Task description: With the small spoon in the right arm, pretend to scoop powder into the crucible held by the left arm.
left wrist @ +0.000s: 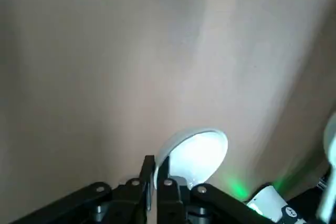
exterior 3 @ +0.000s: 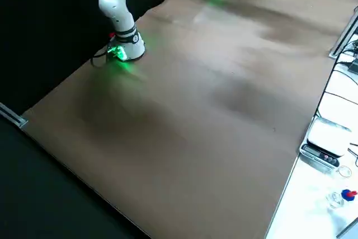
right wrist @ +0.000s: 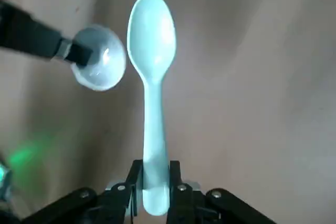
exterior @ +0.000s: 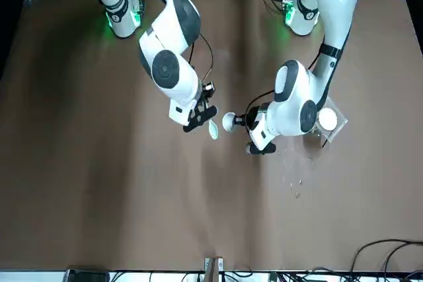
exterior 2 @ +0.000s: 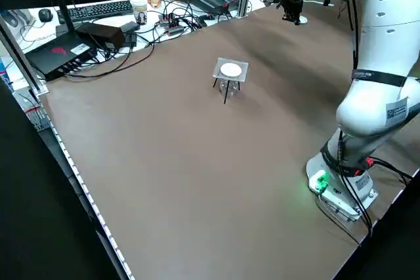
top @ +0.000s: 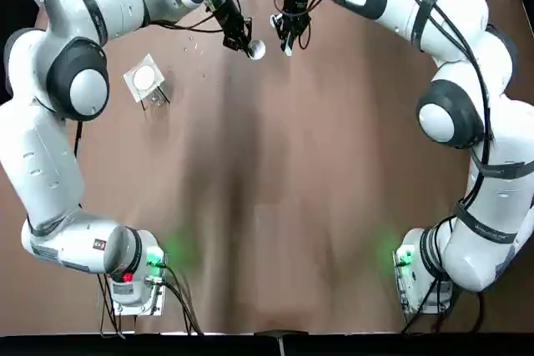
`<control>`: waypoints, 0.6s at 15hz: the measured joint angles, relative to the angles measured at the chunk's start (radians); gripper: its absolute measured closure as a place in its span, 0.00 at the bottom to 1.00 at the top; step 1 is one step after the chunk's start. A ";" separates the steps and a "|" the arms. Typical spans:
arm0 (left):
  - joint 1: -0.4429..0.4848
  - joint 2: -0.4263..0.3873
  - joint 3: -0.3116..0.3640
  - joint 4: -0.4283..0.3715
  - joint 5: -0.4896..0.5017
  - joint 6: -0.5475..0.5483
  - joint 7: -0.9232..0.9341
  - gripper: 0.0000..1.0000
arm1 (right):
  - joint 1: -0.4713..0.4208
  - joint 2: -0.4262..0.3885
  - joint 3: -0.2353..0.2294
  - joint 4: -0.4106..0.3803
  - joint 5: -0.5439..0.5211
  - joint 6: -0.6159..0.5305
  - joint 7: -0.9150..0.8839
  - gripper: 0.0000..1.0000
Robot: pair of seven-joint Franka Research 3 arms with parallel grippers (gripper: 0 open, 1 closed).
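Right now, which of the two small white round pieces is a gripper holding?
The white bowl-shaped crucible in the left gripper, beside the pale spoon; the other disc lies on a clear stand.

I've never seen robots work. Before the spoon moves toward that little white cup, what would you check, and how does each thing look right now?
1. Grip on the spoon: ok, the right gripper is shut on its handle.
2. Grip on the crucible: ok, the left gripper pinches its rim.
3. Spoon bowl over the crucible: not ok, it sits beside it, apart.
4. Crucible mouth facing up: cannot tell.
5. The small stand out of the way: ok, it stands on the table off to the left arm's side.
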 joint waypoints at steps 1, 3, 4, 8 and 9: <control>0.001 0.000 0.000 0.000 0.000 0.000 0.000 0.94 | -0.002 -0.005 0.000 0.001 0.033 -0.021 -0.015 0.76; -0.001 0.000 -0.001 0.000 0.000 0.000 -0.002 0.94 | -0.001 -0.006 0.001 0.000 0.145 -0.035 -0.052 0.76; -0.002 0.000 -0.001 0.000 0.000 0.000 -0.008 0.94 | -0.001 -0.006 0.001 0.000 0.162 -0.035 -0.061 0.76; -0.003 0.000 -0.002 0.004 0.000 0.000 -0.051 0.94 | -0.008 -0.005 -0.005 -0.007 0.250 -0.042 -0.104 0.76; -0.004 0.000 -0.002 0.006 0.000 0.000 -0.076 0.94 | -0.012 -0.003 -0.006 -0.009 0.276 -0.042 -0.113 0.76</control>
